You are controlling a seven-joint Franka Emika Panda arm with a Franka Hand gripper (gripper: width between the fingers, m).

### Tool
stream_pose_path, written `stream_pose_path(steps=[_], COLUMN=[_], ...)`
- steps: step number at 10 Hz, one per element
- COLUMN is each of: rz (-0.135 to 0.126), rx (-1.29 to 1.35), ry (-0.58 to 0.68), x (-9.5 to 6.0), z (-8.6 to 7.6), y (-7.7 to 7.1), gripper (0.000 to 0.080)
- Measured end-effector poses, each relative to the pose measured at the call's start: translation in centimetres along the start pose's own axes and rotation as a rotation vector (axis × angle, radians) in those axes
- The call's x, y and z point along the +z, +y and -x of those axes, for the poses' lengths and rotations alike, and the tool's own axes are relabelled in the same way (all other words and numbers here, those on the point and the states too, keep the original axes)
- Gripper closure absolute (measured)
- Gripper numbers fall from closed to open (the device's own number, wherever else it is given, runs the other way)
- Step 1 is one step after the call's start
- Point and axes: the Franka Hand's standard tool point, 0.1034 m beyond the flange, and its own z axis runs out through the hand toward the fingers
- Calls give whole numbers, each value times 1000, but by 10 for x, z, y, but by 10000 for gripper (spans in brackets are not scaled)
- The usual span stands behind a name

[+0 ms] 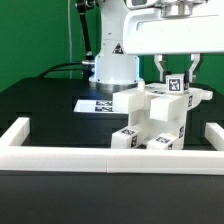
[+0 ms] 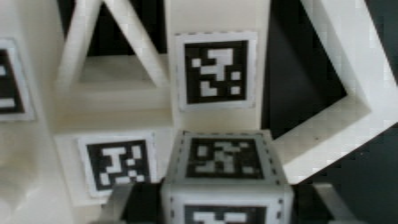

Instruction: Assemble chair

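Just behind the border rail (image 1: pixel 110 157) on the black surface (image 1: pixel 40 110) stands the part-built chair (image 1: pixel 150 118); hand (image 1: pixel 178 78) straddles a tagged block on top, probably clamped on it. Rigid, light, slick plastic: grip flat block faces, not thin bars

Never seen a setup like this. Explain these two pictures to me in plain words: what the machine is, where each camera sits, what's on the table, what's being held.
It is a white robot arm with a two-finger pincer. One picture looks on from outside; the other comes from a camera on the arm's wrist, looking down at the work. On the black table stands a partly built white chair with black-and-white square tags, a flat marker board behind it and a white border rail in front. The pincer's fingers straddle a tagged chair part; a firm grip is not clear.
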Motion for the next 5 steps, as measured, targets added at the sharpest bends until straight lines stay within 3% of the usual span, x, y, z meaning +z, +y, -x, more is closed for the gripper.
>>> stream_pose_path(steps=[5], rz=[-8], rx=[288], ry=[-7], x=[0], z=[2], y=[-2], gripper=[511])
